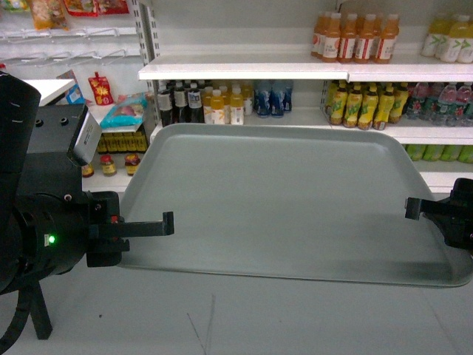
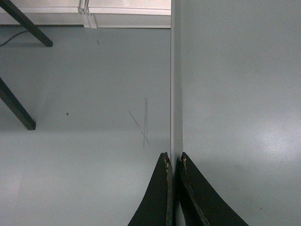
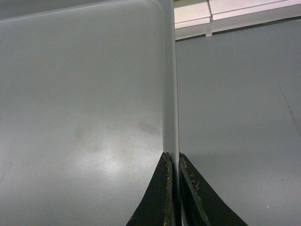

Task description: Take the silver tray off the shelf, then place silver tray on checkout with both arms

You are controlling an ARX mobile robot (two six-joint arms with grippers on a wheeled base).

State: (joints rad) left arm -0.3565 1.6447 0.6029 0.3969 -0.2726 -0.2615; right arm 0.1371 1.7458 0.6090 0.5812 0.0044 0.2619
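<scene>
The silver tray [image 1: 295,200] is off the shelf [image 1: 244,72] and hangs in front of it, held between both arms over a pale grey flat surface [image 1: 222,318]. I cannot tell whether that surface is the checkout. My left gripper [image 1: 168,222] is shut on the tray's left rim [image 2: 176,94], one finger on each side. My right gripper [image 1: 411,208] is shut on the right rim [image 3: 170,94] in the same way. A shadow lies under the tray's near edge.
Rows of drink bottles [image 1: 355,37] fill the white shelves behind the tray, with snack packs [image 1: 126,111] to the left. Black slanted legs [image 2: 19,108] stand on the grey surface at the left. A white base panel [image 2: 127,16] borders that surface.
</scene>
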